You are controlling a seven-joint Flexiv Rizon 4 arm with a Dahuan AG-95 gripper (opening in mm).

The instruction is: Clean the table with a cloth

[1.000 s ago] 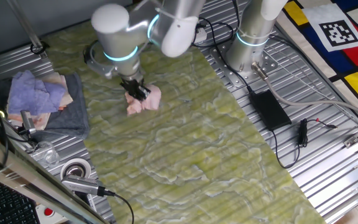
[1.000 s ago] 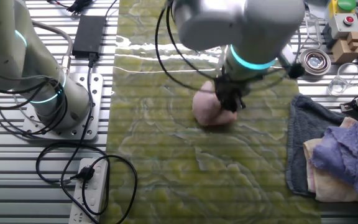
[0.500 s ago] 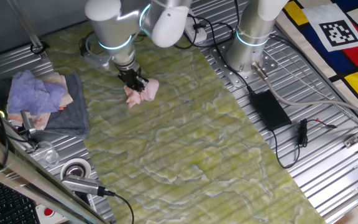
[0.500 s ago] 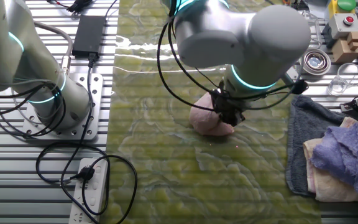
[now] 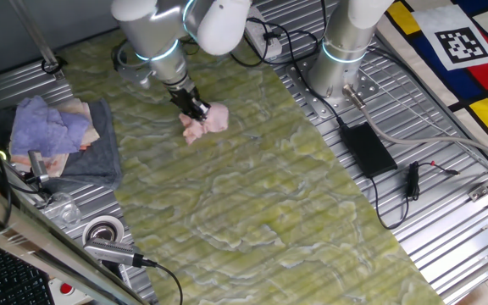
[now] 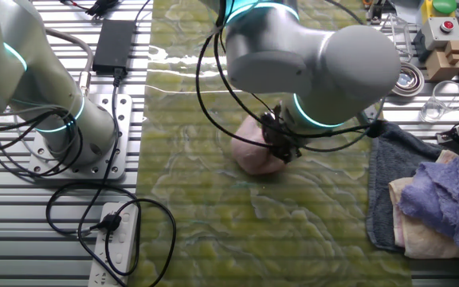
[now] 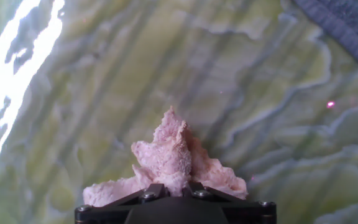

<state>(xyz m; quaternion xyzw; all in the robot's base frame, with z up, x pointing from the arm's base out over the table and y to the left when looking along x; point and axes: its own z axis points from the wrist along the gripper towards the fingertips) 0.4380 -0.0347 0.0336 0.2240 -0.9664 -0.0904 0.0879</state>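
Pinching the cloth (image 5: 207, 122) on the table (image 5: 252, 212), claw (image 5: 194, 110) seemingly closed, dark towel's (image 6: 389, 187) edge near.

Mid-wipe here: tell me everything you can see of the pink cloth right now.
The cloth is a small pale pink rag, soft and nubbly like terry. It is bunched into a crumpled lump, not spread flat, and lies on the yellow-green marbled table. The gripper pinches it from above with the jaws shut on a raised fold; in the hand view a peak of fabric sticks up between them. It sits apart from the dark grey towel. No stains are visible.
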